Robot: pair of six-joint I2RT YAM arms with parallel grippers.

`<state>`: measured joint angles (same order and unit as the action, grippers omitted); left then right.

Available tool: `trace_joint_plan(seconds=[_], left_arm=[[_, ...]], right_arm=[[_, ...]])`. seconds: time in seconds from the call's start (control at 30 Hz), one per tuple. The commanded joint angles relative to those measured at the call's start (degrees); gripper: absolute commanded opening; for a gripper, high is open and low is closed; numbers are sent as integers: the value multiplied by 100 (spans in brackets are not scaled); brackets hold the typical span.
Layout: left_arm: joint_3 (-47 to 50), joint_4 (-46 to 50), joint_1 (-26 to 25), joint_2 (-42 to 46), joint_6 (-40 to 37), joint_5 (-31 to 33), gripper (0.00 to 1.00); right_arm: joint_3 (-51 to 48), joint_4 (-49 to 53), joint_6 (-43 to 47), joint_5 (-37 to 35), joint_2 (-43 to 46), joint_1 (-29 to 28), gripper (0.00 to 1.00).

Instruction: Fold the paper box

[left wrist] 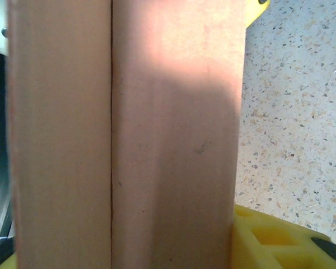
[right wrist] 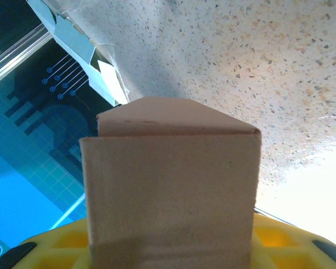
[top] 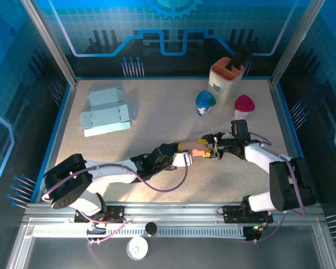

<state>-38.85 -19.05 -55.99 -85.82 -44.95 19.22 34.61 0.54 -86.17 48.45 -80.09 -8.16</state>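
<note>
Paper box [top: 198, 152] lies lengthwise at centre frame, right end effector [top: 209, 152] clamping one end, left end effector [top: 186, 158] around the other, grip unclear.

The paper box [top: 197, 152] is plain salmon-pink card, more tan up close. The table [top: 157, 117] is beige, flecked all over with dark and pale specks. The flat card [top: 103, 112] lying on it is pale blue. One tub [top: 205, 102] is blue over white, the other tub [top: 244, 105] magenta over white, and the holder [top: 227, 75] is peach with a white base. The fingers [left wrist: 269, 241] are bright yellow, the cables [top: 168, 188] purple. The walls [top: 101, 28] are blue, printed with a grid and circuit lines.
</note>
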Motion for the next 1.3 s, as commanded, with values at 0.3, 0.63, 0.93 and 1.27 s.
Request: trace_joint_plan(seconds=[0.3, 0.63, 0.93, 1.27], left_arm=[[-647, 2063, 18, 459, 891, -607, 38], [-1368, 3892, 64, 455, 1704, -865, 38], [-1908, 5095, 328, 349, 2011, -1003, 40], [-2441, 5956, 946, 70, 1735, -1798, 39]], right_arm=[[229, 574, 674, -422, 506, 252, 66], [987, 2620, 2617, -1948, 1807, 454, 76], [1537, 3624, 5560, -4668, 2436, -751, 68], [1544, 3449, 7047, -5082, 2394, -2301, 66]])
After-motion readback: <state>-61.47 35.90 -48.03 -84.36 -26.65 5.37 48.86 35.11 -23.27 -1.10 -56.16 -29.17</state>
